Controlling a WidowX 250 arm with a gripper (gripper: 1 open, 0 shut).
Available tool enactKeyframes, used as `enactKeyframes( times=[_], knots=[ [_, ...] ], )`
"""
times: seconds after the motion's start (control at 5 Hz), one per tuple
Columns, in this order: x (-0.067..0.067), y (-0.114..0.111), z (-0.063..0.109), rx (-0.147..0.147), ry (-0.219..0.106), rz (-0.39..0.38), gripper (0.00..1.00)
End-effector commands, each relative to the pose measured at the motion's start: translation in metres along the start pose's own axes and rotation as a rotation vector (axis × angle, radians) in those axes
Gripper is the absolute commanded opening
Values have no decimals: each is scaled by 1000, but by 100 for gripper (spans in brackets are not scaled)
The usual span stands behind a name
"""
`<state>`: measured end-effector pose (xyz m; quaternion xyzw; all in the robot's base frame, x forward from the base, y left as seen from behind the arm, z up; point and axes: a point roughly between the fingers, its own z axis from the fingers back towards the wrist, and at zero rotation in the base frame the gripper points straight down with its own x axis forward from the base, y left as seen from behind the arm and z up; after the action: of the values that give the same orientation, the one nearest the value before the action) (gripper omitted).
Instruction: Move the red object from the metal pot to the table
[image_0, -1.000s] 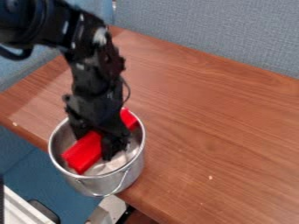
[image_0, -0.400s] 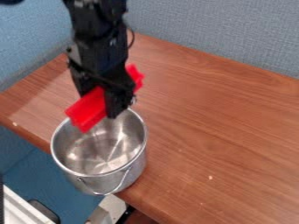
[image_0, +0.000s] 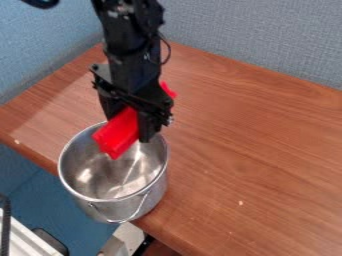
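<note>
Your gripper (image_0: 131, 122) is clamped on the red object (image_0: 118, 133), which hangs tilted above the metal pot (image_0: 114, 182), its long axis sloping down toward the near left. It looks clear of the rim, though the angle makes that uncertain. Bare table (image_0: 254, 140) lies to the right. No readable writing anywhere.

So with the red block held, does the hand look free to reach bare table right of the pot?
Probably yes: the hand holds the red block above the pot, and the table there looks bare.
</note>
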<state>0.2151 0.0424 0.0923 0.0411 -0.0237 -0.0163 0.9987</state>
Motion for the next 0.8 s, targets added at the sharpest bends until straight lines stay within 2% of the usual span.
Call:
enactKeyframes(
  times=[0.0,0.2,0.6],
  knots=[
    [15,-8,5,-15,-21,-13,0],
    [24,-21,9,-43,-47,-37,0],
    [25,-6,-16,-67,-51,-71,0]
  ],
)
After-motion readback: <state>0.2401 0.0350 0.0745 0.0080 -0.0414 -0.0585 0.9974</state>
